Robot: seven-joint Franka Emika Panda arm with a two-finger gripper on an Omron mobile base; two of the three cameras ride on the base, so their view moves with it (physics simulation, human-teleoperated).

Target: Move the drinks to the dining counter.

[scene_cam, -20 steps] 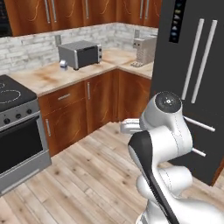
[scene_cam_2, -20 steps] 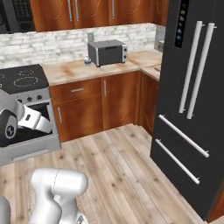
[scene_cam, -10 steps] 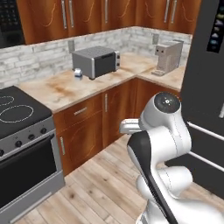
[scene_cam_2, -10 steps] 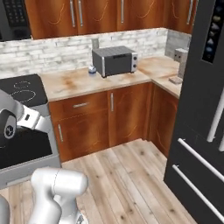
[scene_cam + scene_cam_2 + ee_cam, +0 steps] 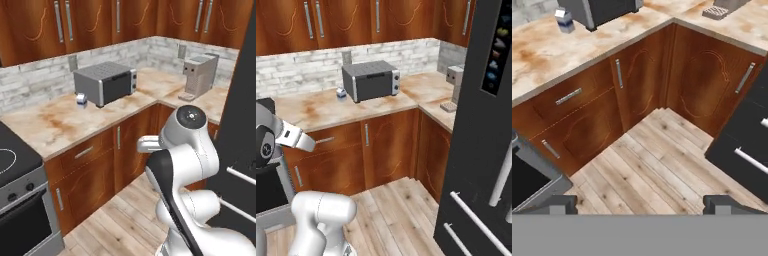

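A small white-and-blue milk carton stands on the narrow stone-topped counter backed by white brick, just left of the grey toaster. In the hand view the carton sits at the top left, far beyond my gripper. The gripper is open with nothing between its fingertips, and it hangs over the wooden floor in front of the corner cabinets. The dining counter is out of view.
A grey toaster and a coffee machine stand on the L-shaped counter. A stove is at the left. The black fridge rises close on the right. Wood floor lies between them.
The whole picture has shifted as the base moved: the counter with the toaster and carton now looks nearer and more central. The gripper stays open.
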